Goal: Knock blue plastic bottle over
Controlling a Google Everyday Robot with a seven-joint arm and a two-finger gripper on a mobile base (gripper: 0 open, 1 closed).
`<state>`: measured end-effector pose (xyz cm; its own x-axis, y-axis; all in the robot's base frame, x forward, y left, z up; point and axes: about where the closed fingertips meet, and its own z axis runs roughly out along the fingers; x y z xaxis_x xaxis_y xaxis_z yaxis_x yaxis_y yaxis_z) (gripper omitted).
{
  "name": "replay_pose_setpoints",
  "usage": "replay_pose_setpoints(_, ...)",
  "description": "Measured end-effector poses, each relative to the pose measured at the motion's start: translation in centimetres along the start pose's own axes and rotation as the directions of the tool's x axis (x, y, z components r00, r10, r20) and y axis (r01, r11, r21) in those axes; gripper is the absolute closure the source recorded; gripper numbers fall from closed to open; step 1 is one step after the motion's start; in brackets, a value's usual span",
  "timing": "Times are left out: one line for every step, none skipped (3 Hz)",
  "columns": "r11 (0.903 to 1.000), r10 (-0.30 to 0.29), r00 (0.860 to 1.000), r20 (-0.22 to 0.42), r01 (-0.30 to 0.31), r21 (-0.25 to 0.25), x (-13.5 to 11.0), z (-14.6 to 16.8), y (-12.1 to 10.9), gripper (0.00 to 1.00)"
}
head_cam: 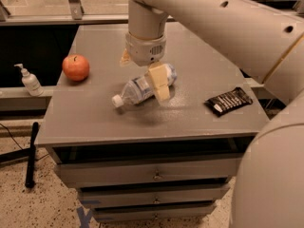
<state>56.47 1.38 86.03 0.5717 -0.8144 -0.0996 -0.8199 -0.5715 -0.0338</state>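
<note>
The blue plastic bottle (138, 89) lies on its side on the grey cabinet top (95, 113). Its white cap (116, 100) points to the front left. My gripper (142, 71) hangs straight down over the bottle's thick end. It is open: one cream finger (159, 82) stands in front of the bottle's base, and the other finger (125, 57) is behind it to the left. The finger in front hides part of the bottle's body.
A red apple (76, 67) sits at the left of the top. A dark snack bar (229, 100) lies near the right edge. A small white pump bottle (29, 80) stands on a ledge left of the cabinet. Drawers (152, 175) face the front.
</note>
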Motion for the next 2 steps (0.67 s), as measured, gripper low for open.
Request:
replay_pose_setpoints(0.9990,0.046,0.997,0.059,-0.046,0.000,1.0,-0.3,0.0,0.00)
replay_pose_setpoints(0.9876,0.146,0.973,0.177,-0.154,0.031,4.6,-1.8,0.1,0.00)
